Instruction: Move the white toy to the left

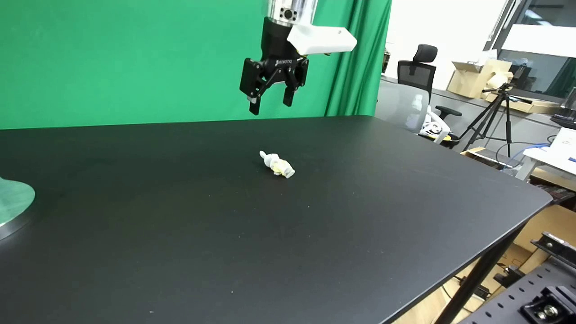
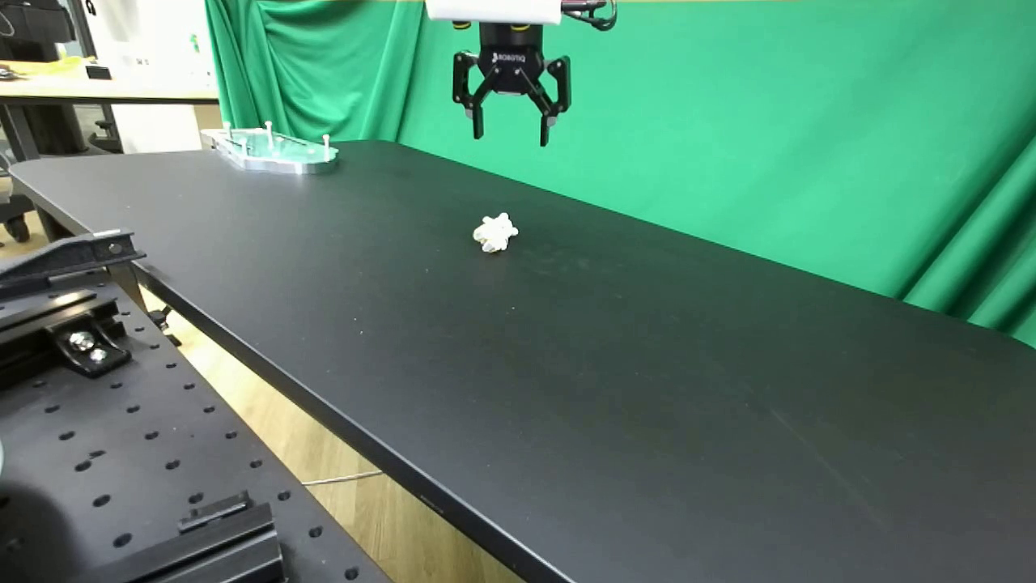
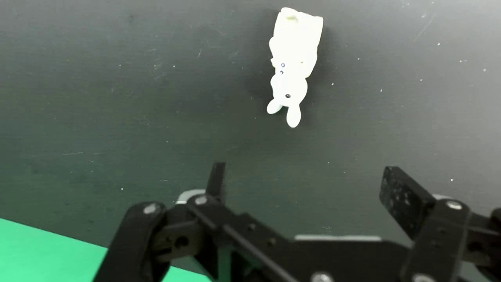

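Note:
The white toy is a small rabbit-like figurine with two long ears, lying on the black table. It shows in both exterior views and near the top middle of the wrist view. In the wrist view its ears point down toward the gripper. My gripper is open with nothing between its fingers. In both exterior views the gripper hangs well above the table, toward the green backdrop from the toy, and does not touch it.
The black table has a green curtain behind it. A pale green disc shows at the left edge of an exterior view. A clear greenish plate with upright pegs stands at the table's far end in an exterior view.

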Available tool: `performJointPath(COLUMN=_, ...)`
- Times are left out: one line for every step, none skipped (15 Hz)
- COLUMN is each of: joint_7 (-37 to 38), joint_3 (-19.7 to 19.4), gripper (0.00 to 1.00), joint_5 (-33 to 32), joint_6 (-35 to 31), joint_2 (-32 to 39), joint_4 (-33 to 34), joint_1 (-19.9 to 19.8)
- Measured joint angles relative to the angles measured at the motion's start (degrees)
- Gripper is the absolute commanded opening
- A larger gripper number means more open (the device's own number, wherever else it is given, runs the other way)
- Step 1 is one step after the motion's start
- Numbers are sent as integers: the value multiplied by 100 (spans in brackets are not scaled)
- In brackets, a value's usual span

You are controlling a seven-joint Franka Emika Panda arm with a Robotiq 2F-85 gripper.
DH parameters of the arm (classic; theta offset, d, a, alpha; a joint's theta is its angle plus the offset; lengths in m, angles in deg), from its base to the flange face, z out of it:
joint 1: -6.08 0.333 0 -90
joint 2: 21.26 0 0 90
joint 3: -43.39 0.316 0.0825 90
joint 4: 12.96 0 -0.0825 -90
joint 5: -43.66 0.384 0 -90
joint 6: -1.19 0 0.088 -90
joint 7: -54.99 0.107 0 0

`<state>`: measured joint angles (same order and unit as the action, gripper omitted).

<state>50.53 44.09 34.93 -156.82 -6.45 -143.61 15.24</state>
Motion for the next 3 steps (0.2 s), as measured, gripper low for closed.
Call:
performJointPath(joint_7=38, joint_3=-29, gripper=100, joint_5=-58, joint_6=-1, joint_2=-95, joint_4=-78, joint_1=-4)
performJointPath(joint_7=41, joint_3=-39, gripper=100, joint_5=-64, joint_6=0, joint_2=-179, joint_4=-157, joint_1=-23)
performJointPath(joint_7=41, joint_3=-41, gripper=100, joint_5=-65, joint_6=7, joint_2=-244, joint_4=-230, joint_1=-51)
